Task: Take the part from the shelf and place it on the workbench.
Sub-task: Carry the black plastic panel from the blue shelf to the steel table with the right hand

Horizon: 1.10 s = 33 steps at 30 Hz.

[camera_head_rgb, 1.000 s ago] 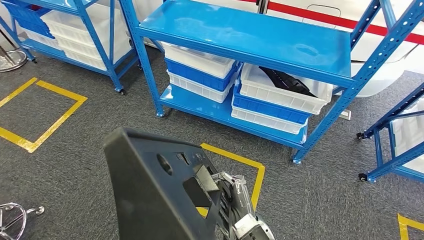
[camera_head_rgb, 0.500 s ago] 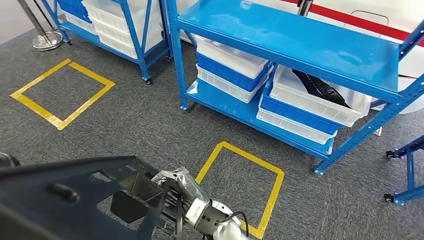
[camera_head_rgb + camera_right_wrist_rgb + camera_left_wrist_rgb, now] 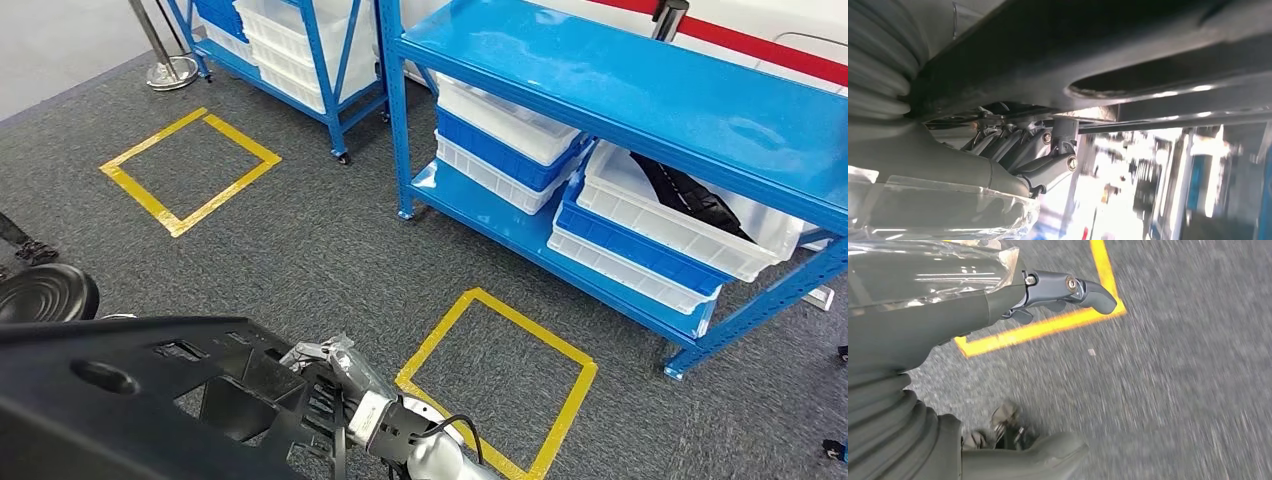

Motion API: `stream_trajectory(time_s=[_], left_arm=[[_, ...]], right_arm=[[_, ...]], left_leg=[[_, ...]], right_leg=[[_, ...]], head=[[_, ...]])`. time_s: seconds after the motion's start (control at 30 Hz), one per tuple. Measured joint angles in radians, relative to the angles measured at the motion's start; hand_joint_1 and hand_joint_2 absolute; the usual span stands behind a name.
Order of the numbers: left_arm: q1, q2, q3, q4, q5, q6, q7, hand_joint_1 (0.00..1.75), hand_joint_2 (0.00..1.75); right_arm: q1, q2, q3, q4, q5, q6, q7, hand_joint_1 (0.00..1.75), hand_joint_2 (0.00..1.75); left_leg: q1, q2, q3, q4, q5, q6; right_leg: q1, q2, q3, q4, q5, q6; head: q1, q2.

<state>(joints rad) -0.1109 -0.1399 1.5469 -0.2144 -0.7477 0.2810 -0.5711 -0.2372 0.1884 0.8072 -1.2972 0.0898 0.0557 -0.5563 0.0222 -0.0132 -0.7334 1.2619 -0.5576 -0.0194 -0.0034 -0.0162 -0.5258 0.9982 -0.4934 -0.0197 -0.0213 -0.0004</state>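
The right robot hand (image 3: 335,385) grips the part (image 3: 130,390) at its right-hand edge, near the bottom centre of the head view. The part is a large dark plastic panel with cut-outs and a round hole, lying roughly flat above the floor (image 3: 300,240). The left robot hand (image 3: 1058,290) hangs over the carpet holding nothing, fingers apart. Beyond lies open carpet with a yellow square (image 3: 498,380), then the shelf (image 3: 640,90) with stacked bins (image 3: 510,140).

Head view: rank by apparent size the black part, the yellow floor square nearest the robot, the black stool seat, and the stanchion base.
1. black part, enlarged by nearness to the camera
2. yellow floor square
3. black stool seat, cut by the frame edge
4. stanchion base
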Motion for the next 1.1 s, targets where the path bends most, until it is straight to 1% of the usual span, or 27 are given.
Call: stream_trajectory(time_s=[0.03,0.07,0.13,0.17,0.2,0.23,0.3,0.33,0.37,0.4,0.43,0.47,0.5,0.53,0.57,0.6,0.67,0.7,0.73,0.8,0.83,0.87,0.9,0.97,1.0,1.03,1.1], left_arm=[[0.0,-0.002,0.0,0.0,-0.003,0.03,0.007,0.0,1.75],[0.001,-0.008,0.0,0.0,-0.009,0.071,0.023,0.0,1.75],[-0.001,-0.03,-0.001,0.0,-0.023,0.169,0.067,0.0,1.75],[-0.002,-0.045,-0.001,0.001,-0.03,0.209,0.083,0.0,1.75],[-0.003,-0.057,-0.001,0.001,-0.037,0.224,0.085,0.0,1.75],[-0.002,-0.066,-0.002,0.001,-0.044,0.212,0.074,0.0,1.75],[0.003,-0.072,-0.012,0.002,-0.07,0.107,0.034,0.0,1.75],[0.007,-0.066,-0.023,0.002,-0.089,0.034,0.02,0.0,1.75],[0.01,-0.058,-0.038,0.002,-0.108,-0.035,0.018,0.0,1.75],[0.011,-0.046,-0.055,0.002,-0.128,-0.091,0.025,0.0,1.75],[0.012,-0.032,-0.074,0.002,-0.146,-0.133,0.035,0.0,1.75],[0.012,-0.02,-0.091,0.002,-0.161,-0.159,0.044,0.0,1.75],[0.012,-0.008,-0.107,0.002,-0.171,-0.177,0.05,0.0,1.75],[0.013,0.003,-0.12,0.002,-0.176,-0.187,0.054,0.0,1.75],[0.015,0.01,-0.13,0.002,-0.177,-0.191,0.057,0.0,1.75],[0.016,0.015,-0.136,0.002,-0.176,-0.192,0.06,0.0,1.75],[0.017,0.022,-0.143,0.002,-0.166,-0.189,0.066,0.0,1.75],[0.015,0.026,-0.144,0.002,-0.158,-0.185,0.068,0.0,1.75],[0.014,0.028,-0.145,0.002,-0.149,-0.179,0.069,0.0,1.75],[0.012,0.031,-0.144,0.002,-0.129,-0.158,0.071,0.0,1.75],[0.013,0.03,-0.143,0.002,-0.119,-0.144,0.072,0.0,1.75],[0.013,0.029,-0.142,0.002,-0.11,-0.129,0.073,0.0,1.75],[0.012,0.029,-0.141,0.002,-0.104,-0.115,0.073,0.0,1.75],[0.008,0.027,-0.139,0.003,-0.094,-0.09,0.072,0.0,1.75],[0.006,0.026,-0.138,0.003,-0.091,-0.082,0.071,0.0,1.75],[0.005,0.026,-0.138,0.003,-0.089,-0.077,0.07,0.0,1.75],[0.005,0.025,-0.137,0.003,-0.089,-0.075,0.069,0.0,1.75]], right_arm=[[-0.006,0.0,0.012,0.008,-0.015,0.0,-0.003,1.75,1.75],[-0.014,-0.001,0.026,0.017,-0.033,0.0,-0.008,1.75,1.75],[-0.033,-0.007,0.047,0.03,-0.071,0.0,-0.029,1.75,1.75],[-0.043,-0.013,0.054,0.034,-0.091,0.001,-0.042,1.75,1.75],[-0.052,-0.022,0.056,0.036,-0.106,-0.001,-0.051,1.75,1.75],[-0.057,-0.033,0.056,0.034,-0.113,-0.009,-0.053,1.75,1.75],[-0.039,-0.056,0.043,0.01,-0.098,-0.058,-0.042,1.75,1.75],[-0.013,-0.069,0.03,-0.01,-0.081,-0.098,-0.039,1.75,1.75],[0.021,-0.083,0.013,-0.032,-0.063,-0.141,-0.043,1.75,1.75],[0.059,-0.101,-0.008,-0.055,-0.047,-0.181,-0.054,1.75,1.75],[0.098,-0.122,-0.031,-0.077,-0.032,-0.214,-0.067,1.75,1.75],[0.138,-0.143,-0.054,-0.1,-0.016,-0.237,-0.079,1.75,1.75],[0.177,-0.162,-0.077,-0.122,-0.002,-0.254,-0.085,1.75,1.75],[0.211,-0.178,-0.095,-0.145,0.013,-0.263,-0.084,1.75,1.75],[0.238,-0.189,-0.107,-0.166,0.027,-0.269,-0.079,1.75,1.75],[0.257,-0.196,-0.113,-0.184,0.04,-0.27,-0.073,1.75,1.75],[0.275,-0.201,-0.116,-0.21,0.062,-0.263,-0.06,1.75,1.75],[0.278,-0.2,-0.116,-0.217,0.071,-0.255,-0.055,1.75,1.75],[0.278,-0.198,-0.115,-0.22,0.077,-0.244,-0.049,1.75,1.75],[0.272,-0.189,-0.114,-0.221,0.082,-0.214,-0.038,1.75,1.75],[0.265,-0.182,-0.112,-0.221,0.083,-0.198,-0.032,1.75,1.75],[0.255,-0.173,-0.111,-0.221,0.083,-0.182,-0.027,1.75,1.75],[0.246,-0.163,-0.109,-0.22,0.083,-0.167,-0.024,1.75,1.75],[0.234,-0.146,-0.105,-0.218,0.082,-0.141,-0.019,1.75,1.75],[0.231,-0.141,-0.103,-0.216,0.082,-0.132,-0.018,1.75,1.75],[0.23,-0.139,-0.103,-0.215,0.081,-0.126,-0.017,1.75,1.75],[0.23,-0.138,-0.103,-0.215,0.081,-0.123,-0.017,1.75,1.75]], left_leg=[[0.001,0.006,-0.009,0.025,-0.004,-0.001],[0.001,0.01,0.002,0.01,0.01,-0.001],[-0.001,0.032,0.071,-0.105,0.065,0.005],[-0.005,0.048,0.107,-0.169,0.087,0.01],[-0.01,0.06,0.13,-0.212,0.098,0.017],[-0.015,0.066,0.14,-0.233,0.101,0.023],[-0.019,0.05,0.139,-0.241,0.104,0.035],[-0.017,0.04,0.14,-0.246,0.107,0.042],[-0.014,0.03,0.143,-0.252,0.111,0.049],[-0.01,0.02,0.145,-0.257,0.115,0.055],[-0.008,0.011,0.145,-0.259,0.117,0.059],[-0.008,0.0,0.143,-0.26,0.118,0.061],[-0.008,-0.011,0.141,-0.259,0.119,0.062],[-0.009,-0.021,0.14,-0.259,0.119,0.062],[-0.009,-0.031,0.14,-0.259,0.119,0.061],[-0.008,-0.04,0.14,-0.258,0.119,0.06],[-0.009,-0.056,0.138,-0.252,0.117,0.053],[-0.01,-0.065,0.136,-0.247,0.116,0.046],[-0.01,-0.072,0.133,-0.244,0.115,0.039],[-0.005,-0.084,0.127,-0.244,0.118,0.025],[-0.001,-0.082,0.125,-0.241,0.118,0.02],[0.001,-0.07,0.119,-0.23,0.11,0.016],[0.002,-0.05,0.105,-0.199,0.089,0.013],[0.001,-0.008,0.054,-0.084,0.023,0.008],[0.001,0.0,0.029,-0.028,-0.005,0.006],[0.001,0.003,0.013,0.009,-0.022,0.005],[0.001,0.004,0.004,0.028,-0.029,0.005]], right_leg=[[0.002,-0.011,0.0,0.0,0.0,0.0],[0.004,-0.022,0.0,0.0,-0.001,-0.001],[0.005,-0.04,0.001,0.0,-0.002,-0.001],[0.01,-0.048,0.0,0.001,-0.004,0.001],[0.013,-0.055,-0.001,0.002,-0.005,0.003],[0.016,-0.062,-0.002,0.003,-0.006,0.006],[0.018,-0.079,0.0,0.0,-0.008,0.014],[0.018,-0.077,0.0,0.003,-0.013,0.018],[0.017,-0.063,-0.004,0.018,-0.024,0.022],[0.015,-0.041,-0.02,0.054,-0.044,0.023],[0.011,-0.016,-0.047,0.111,-0.072,0.022],[0.008,0.0,-0.081,0.181,-0.101,0.019],[0.004,0.007,-0.114,0.246,-0.124,0.019],[0.001,0.01,-0.133,0.283,-0.133,0.023],[-0.003,0.012,-0.136,0.283,-0.126,0.031],[-0.008,0.014,-0.118,0.243,-0.104,0.041],[-0.021,0.039,-0.057,0.108,-0.049,0.061],[-0.025,0.05,-0.031,0.057,-0.03,0.063],[-0.026,0.059,-0.018,0.029,-0.019,0.061],[-0.021,0.051,-0.014,0.023,-0.011,0.045],[-0.02,0.044,-0.015,0.022,-0.008,0.037],[-0.019,0.037,-0.015,0.021,-0.005,0.03],[-0.02,0.028,-0.016,0.02,-0.002,0.023],[-0.013,0.008,-0.017,0.019,-0.002,0.013],[-0.009,-0.001,-0.017,0.019,-0.002,0.01],[-0.007,-0.007,-0.018,0.019,-0.003,0.01],[-0.006,-0.011,-0.018,0.019,-0.003,0.009]], head=[[0.0,0.0],[0.0,0.0],[0.0,0.0],[-0.001,0.0],[0.001,0.0],[0.002,0.0],[0.005,0.0],[0.006,0.0],[0.007,0.0],[0.008,0.0],[0.01,0.0],[0.011,0.0],[0.013,0.0],[0.013,0.0],[0.013,0.0],[0.013,0.0],[0.013,0.0],[0.013,0.0],[0.012,0.0],[0.011,0.0],[0.011,0.0],[0.01,0.0],[0.007,0.0],[0.003,0.0],[0.003,0.0],[0.003,0.0],[0.003,0.0]])
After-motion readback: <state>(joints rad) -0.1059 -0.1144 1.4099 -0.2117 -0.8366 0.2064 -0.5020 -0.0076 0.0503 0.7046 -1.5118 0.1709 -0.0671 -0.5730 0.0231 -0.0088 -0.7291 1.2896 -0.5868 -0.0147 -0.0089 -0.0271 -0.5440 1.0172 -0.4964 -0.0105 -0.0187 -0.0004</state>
